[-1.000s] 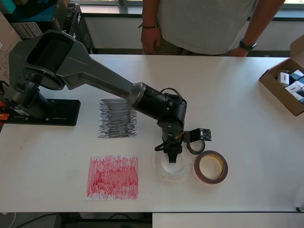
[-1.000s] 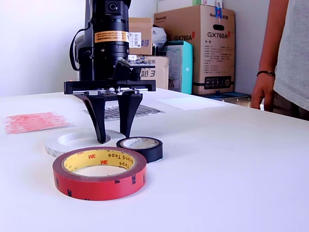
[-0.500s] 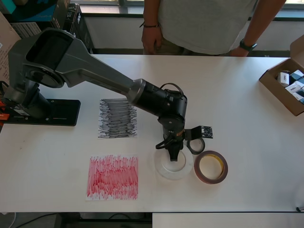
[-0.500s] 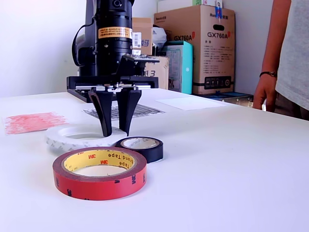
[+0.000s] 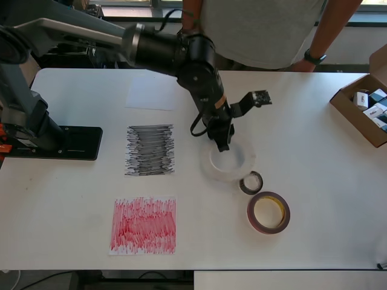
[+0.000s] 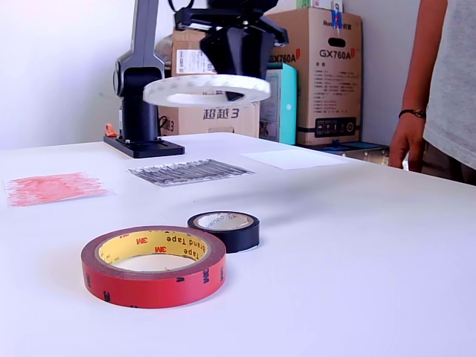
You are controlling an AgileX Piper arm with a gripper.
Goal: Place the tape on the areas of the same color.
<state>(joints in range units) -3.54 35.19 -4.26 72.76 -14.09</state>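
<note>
Tape rolls, three of them, share a broad white tabletop [image 5: 314, 121] with two scribbled patches, and the dark grey arm [image 5: 91, 33] reaches across from its flat black base plate [image 5: 66, 143] at the overhead view's left. A person in a grey shirt [image 5: 260, 30] stands at the far edge; only the exterior view shows the stacked cardboard boxes [image 6: 327, 71] behind the table, while only the overhead view shows the open carton of small packets [image 5: 366, 109] at its right edge.

The rectangular patch of red strokes [image 5: 144, 225] lies near the front edge and the rectangular patch of black strokes [image 5: 150, 150] sits just behind it; both are bare.

The large translucent whitish roll [image 5: 228, 162] is pinched at its rim by the black gripper [image 5: 222, 144], whose fingers are closed on the ring's wall. From above it seems to lie flat on the table beside the black patch, but the exterior view shows the same roll [image 6: 207, 90] hanging level in the air, well clear of the surface.

The reddish-brown roll with a yellowish core [image 5: 268, 212] rests flat near the front edge, printed "3M" inside in the exterior view. Just beside it, apart by a narrow gap, lies the small black roll [image 5: 250, 182], below the lifted ring in the overhead view.
</note>
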